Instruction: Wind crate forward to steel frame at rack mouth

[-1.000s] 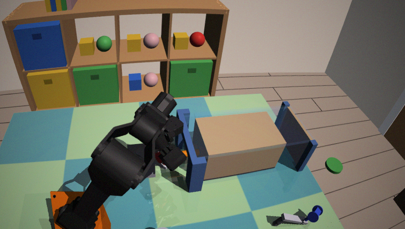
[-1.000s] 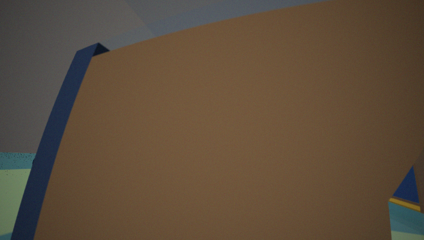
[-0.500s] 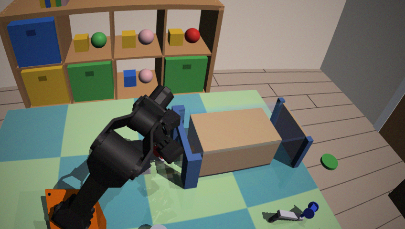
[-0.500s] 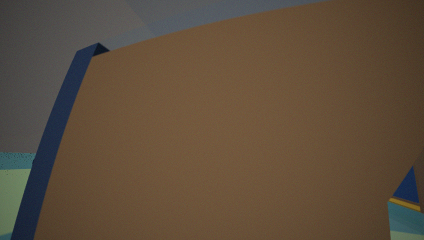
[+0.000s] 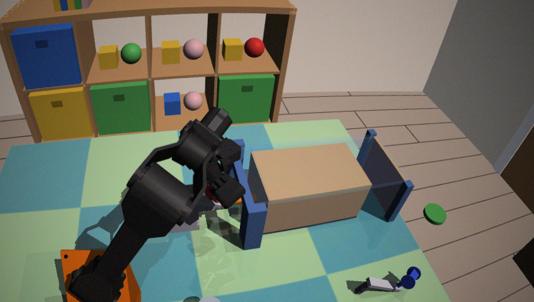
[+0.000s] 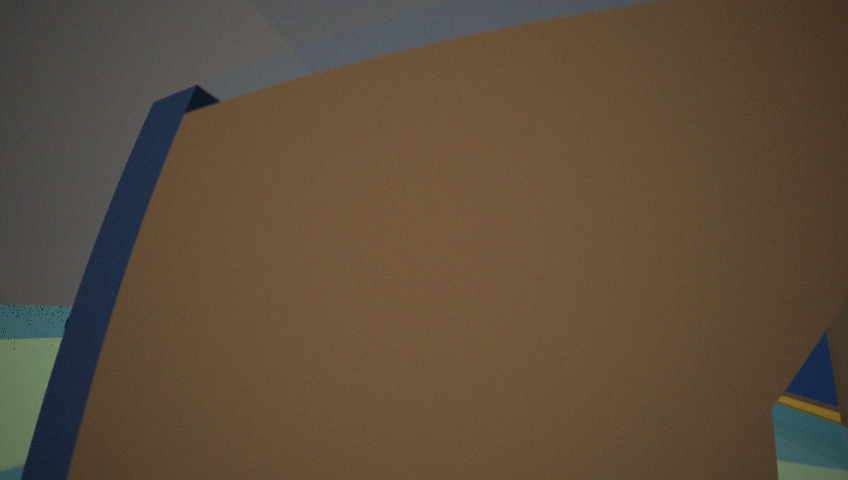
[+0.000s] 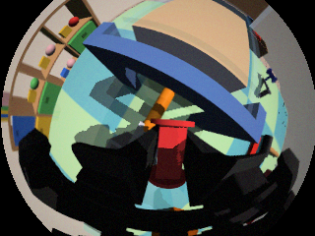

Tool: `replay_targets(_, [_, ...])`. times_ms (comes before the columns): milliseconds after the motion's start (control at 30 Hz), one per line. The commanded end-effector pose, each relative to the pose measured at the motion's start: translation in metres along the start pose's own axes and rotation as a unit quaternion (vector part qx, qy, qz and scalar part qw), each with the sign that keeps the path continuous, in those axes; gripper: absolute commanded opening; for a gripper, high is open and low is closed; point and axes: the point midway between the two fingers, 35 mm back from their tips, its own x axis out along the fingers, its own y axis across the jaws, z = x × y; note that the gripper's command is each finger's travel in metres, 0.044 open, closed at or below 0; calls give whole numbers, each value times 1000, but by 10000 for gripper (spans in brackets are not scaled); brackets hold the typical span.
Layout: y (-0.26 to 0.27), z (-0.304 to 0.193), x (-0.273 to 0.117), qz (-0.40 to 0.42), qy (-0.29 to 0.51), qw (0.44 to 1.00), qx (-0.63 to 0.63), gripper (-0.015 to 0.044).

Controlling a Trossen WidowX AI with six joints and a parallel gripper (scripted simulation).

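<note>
The tan crate (image 5: 310, 172) (image 7: 202, 27) sits flat inside the clear-panelled cubby. Its dark front stands behind the blue front frame (image 5: 253, 226) (image 7: 197, 71), and a narrow gap shows between them in the top view. My gripper (image 7: 169, 129) is low in front of the frame, shut on the red knob (image 7: 172, 140) of the winch handle. The knob looks upright in the wrist view. An orange strap (image 5: 237, 201) (image 7: 161, 104) runs towards the frame. A pale grey block (image 5: 183, 226), perhaps the winch, is mostly hidden by the arm. The round hole and square key are hidden.
A grey tool with dark blue knobs (image 5: 380, 283) lies at the front right. The rack's rear panel (image 5: 385, 175) stands behind the crate. In the exterior view a tan panel (image 6: 446, 249) and a blue post (image 6: 113, 267) fill most of the view.
</note>
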Motion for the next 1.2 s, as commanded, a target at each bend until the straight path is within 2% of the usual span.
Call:
replay_targets(0, [11, 4, 3, 13, 0, 1000, 7, 0])
replay_targets(1167, [51, 20, 8, 14, -1, 1000, 7, 0])
